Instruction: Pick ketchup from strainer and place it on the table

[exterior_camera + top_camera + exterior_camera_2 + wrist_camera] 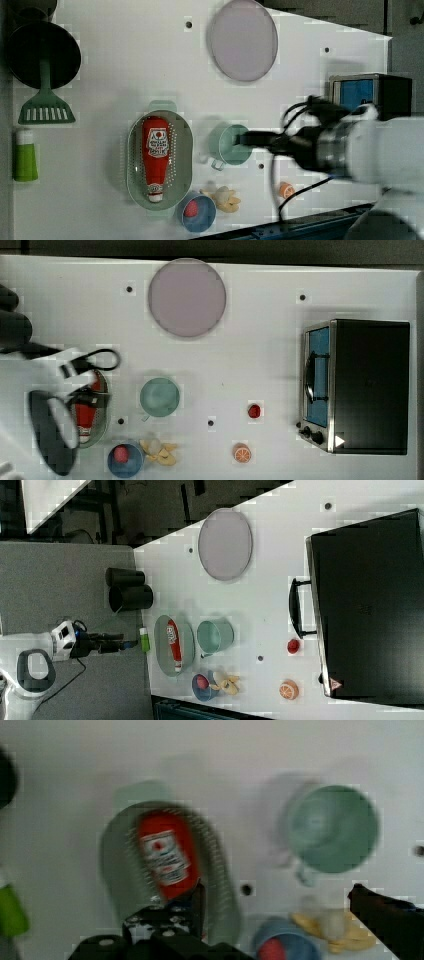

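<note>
The ketchup point(156, 155) is a red squeeze bottle with a white label, lying lengthwise in the pale green strainer point(184, 150), cap toward the left view's bottom. In the top view the arm partly covers the ketchup point(85, 413) and the strainer point(101, 431). My gripper point(277, 890) is open and holds nothing, hanging well above the white table point(250, 355). The wrist view has the ketchup point(165, 855) just beyond one dark finger point(198, 902). From the right view, the gripper point(131, 643) points toward the strainer point(162, 652) from a distance.
A teal cup point(160, 396) stands beside the strainer. A blue bowl point(124, 460) with a red ball, a banana peel point(160, 450), an orange slice point(242, 453) and a small red ball point(254, 411) lie nearby. A lilac plate point(186, 297) and a toaster oven point(360, 385) stand farther off.
</note>
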